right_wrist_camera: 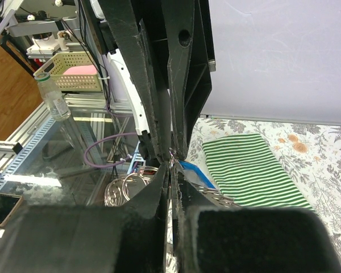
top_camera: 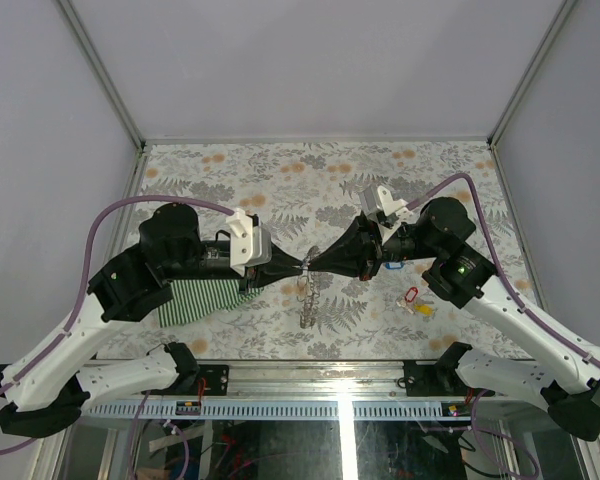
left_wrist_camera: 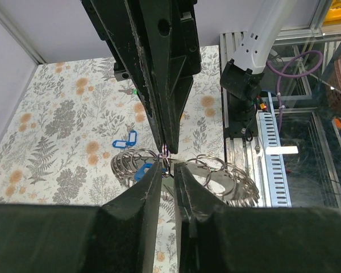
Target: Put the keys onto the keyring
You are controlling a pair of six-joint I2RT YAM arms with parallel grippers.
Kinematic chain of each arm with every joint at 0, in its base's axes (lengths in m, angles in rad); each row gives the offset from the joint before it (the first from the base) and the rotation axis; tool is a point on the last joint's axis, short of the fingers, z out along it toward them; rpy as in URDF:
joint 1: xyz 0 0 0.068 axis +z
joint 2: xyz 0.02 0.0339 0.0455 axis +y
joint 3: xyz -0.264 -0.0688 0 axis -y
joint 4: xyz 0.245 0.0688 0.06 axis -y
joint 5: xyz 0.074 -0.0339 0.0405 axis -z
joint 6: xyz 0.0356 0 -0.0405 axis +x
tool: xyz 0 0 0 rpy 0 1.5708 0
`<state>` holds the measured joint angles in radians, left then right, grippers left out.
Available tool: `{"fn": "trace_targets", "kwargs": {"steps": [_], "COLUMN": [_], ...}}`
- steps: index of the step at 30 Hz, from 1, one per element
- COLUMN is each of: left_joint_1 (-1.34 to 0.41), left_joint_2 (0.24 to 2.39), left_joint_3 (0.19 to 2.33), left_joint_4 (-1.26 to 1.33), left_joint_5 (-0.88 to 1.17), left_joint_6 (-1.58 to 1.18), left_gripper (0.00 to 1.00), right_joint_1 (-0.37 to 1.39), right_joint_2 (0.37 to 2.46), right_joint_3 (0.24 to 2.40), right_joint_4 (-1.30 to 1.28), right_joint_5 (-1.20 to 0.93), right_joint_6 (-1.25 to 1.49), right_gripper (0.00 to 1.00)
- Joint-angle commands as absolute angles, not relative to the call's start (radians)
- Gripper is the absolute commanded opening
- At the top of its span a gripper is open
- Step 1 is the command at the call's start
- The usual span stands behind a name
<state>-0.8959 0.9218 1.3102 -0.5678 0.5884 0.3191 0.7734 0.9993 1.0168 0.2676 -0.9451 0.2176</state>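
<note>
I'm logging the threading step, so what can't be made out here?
Top view: where the keyring is gripped; the left gripper and right gripper meet over it, so which jaws hold it is unclear.
Left wrist view: whether the blue key is threaded; the left fingers cover part of it.
Top view: metal loops on the loose keys are too small.

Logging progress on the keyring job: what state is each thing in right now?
keyring: hanging where the gripper tips meet
right gripper: shut on keyring
left gripper: fingers narrowly apart, grip unclear
keys: red, yellow, blue lying loose on table
striped cloth: lying flat on table
</note>
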Motion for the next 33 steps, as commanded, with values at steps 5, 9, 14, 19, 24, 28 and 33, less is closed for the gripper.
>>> {"fn": "trace_targets", "kwargs": {"steps": [5,9,14,19,24,28,33], "left_joint_1": [-0.9,-0.899,-0.899,-0.9,-0.899,-0.899,-0.899], "left_joint_2": [0.922,0.922,0.918,0.914,0.916,0.919,0.921], "left_joint_3": [1.328,1.33,1.332,1.333,1.341,1.339,1.338], "left_joint_4": [-0.517,-0.524,-0.529,-0.532,-0.54,-0.54,-0.54], "left_joint_5": [0.602,0.598,0.584,0.572,0.564,0.557,0.552], "left_joint_6": [0.325,0.328,0.331,0.334,0.34,0.34,0.339], "left_gripper": [0.08,0.07,0.06,0.05,0.0,0.0,0.0], "right_joint_1": [0.782,0.782,0.782,0.782,0.781,0.782,0.782], "right_joint_2": [0.957,0.953,0.944,0.934,0.924,0.913,0.896], "right_joint_3": [1.058,1.066,1.072,1.076,1.076,1.071,1.068], "right_joint_4": [0.351,0.346,0.323,0.293,0.277,0.296,0.314], "right_joint_5": [-0.943,-0.946,-0.938,-0.924,-0.911,-0.901,-0.883], "right_joint_6": [0.224,0.221,0.207,0.184,0.17,0.183,0.193], "right_gripper": [0.0,0.0,0.0,0.0,0.0,0.0,0.0]}}
